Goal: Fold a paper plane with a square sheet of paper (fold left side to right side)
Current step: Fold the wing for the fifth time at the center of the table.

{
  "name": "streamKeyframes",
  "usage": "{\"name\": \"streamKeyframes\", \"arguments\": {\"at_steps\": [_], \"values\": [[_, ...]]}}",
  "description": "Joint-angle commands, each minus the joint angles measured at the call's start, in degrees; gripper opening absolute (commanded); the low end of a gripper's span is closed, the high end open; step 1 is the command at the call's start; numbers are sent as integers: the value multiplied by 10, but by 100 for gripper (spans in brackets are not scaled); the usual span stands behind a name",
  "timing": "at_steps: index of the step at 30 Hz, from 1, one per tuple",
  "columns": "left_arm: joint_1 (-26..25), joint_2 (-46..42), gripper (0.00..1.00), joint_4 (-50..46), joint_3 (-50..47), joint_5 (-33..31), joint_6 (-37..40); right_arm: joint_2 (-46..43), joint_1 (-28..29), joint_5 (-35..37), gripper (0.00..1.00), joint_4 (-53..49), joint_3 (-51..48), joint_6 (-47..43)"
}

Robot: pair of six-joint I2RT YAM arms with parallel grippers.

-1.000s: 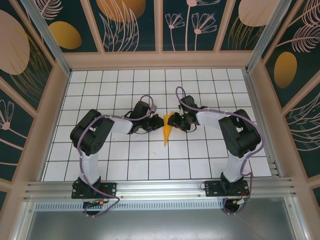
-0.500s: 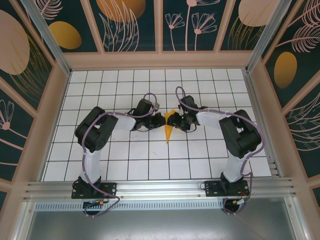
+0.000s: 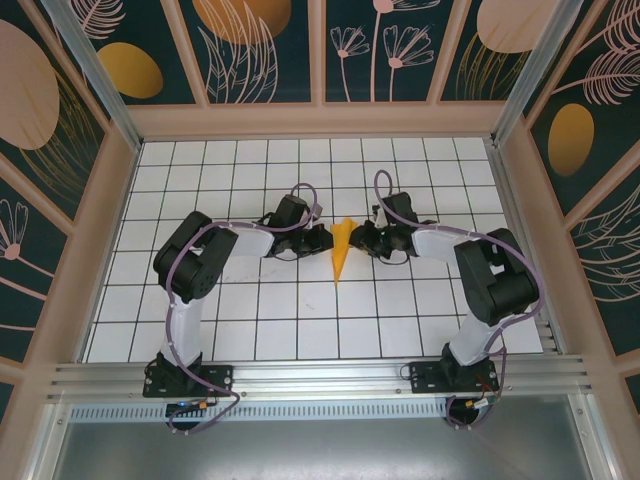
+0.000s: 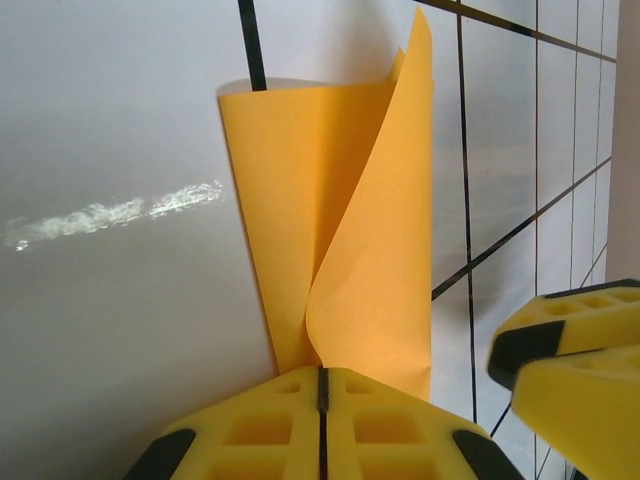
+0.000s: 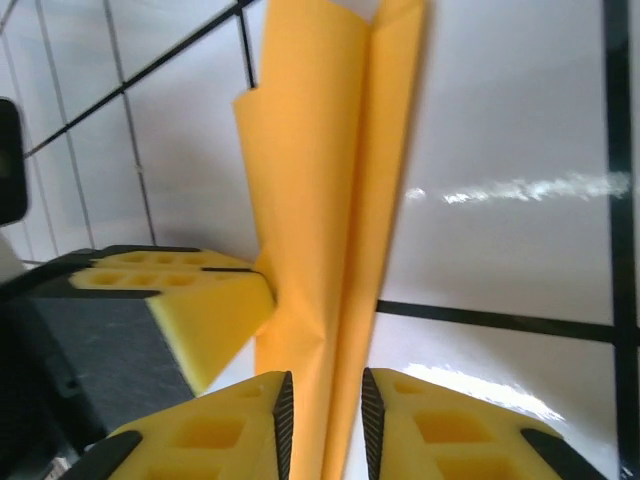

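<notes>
Top external: orange paper plane (image 3: 341, 250) lies on white tiled table (image 3: 250, 320) at centre, point toward arm bases. Left hand (image 3: 322, 240) and right hand (image 3: 358, 238) meet at its wide far end.

Left wrist: left hand (image 4: 322, 378) closed, pads together, paper plane (image 4: 340, 230) pinched at seam, one flap curling upward. Right hand (image 4: 545, 355) just beside.

Right wrist: right hand (image 5: 325, 405) nearly closed, narrow gap astride ridge of paper plane (image 5: 330, 200); whether it grips, cannot tell. Left hand (image 5: 200, 300) touches paper edge.

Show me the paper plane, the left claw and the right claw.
paper plane (image 3: 341, 255), top view, mid-body.
left claw (image 4: 322, 378), left wrist view, between shut fingertips.
right claw (image 5: 327, 392), right wrist view, between fingertips straddling the paper.
</notes>
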Motion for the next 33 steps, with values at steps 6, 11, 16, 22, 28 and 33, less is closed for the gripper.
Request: {"name": "streamKeyframes", "arguments": {"at_steps": [6, 11, 16, 22, 28, 33], "values": [[4, 24, 9, -24, 24, -13, 29, 42, 5, 6, 24, 13, 62, -3], [4, 27, 8, -34, 32, -20, 36, 76, 10, 10, 23, 10, 87, -7], [4, 30, 4, -42, 38, -35, 42, 95, 16, 15, 23, 10, 100, -9], [3, 37, 1, -57, 46, -56, 50, 98, 19, 26, 23, 2, 99, -13], [4, 42, 0, -59, 50, -65, 50, 98, 20, 31, 23, 0, 99, -16], [3, 48, 0, -61, 52, -69, 51, 100, 21, 35, 23, -4, 103, -16]]}}
